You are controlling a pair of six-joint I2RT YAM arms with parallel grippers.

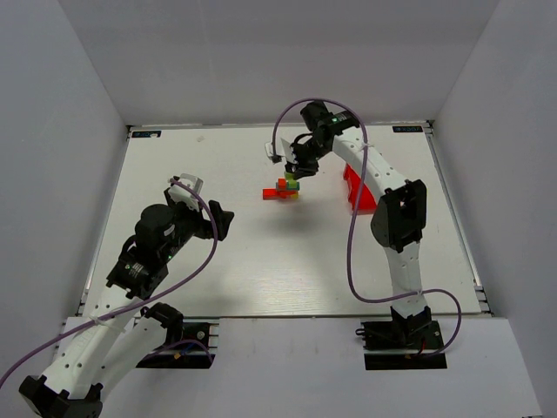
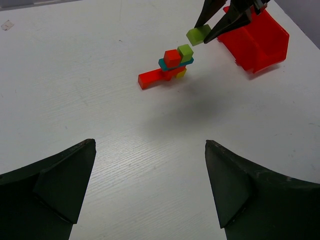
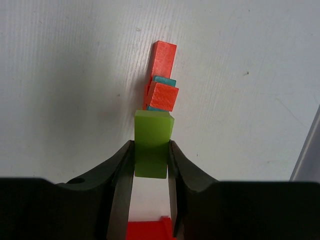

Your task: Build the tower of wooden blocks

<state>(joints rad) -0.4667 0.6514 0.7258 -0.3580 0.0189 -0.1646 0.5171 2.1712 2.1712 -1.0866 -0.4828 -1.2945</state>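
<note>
Pinching a lime green block, the right fingers hang just above the wood block tower on the bench, arm reaching forward and angled down. The left fingers are spread, well apart from it. Its yellow block is mostly hidden.

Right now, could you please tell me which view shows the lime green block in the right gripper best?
The right wrist view: the lime green block sits large and central, clamped in the right gripper. The left wrist view shows it small, near the tower. The top external view barely shows it.
</note>
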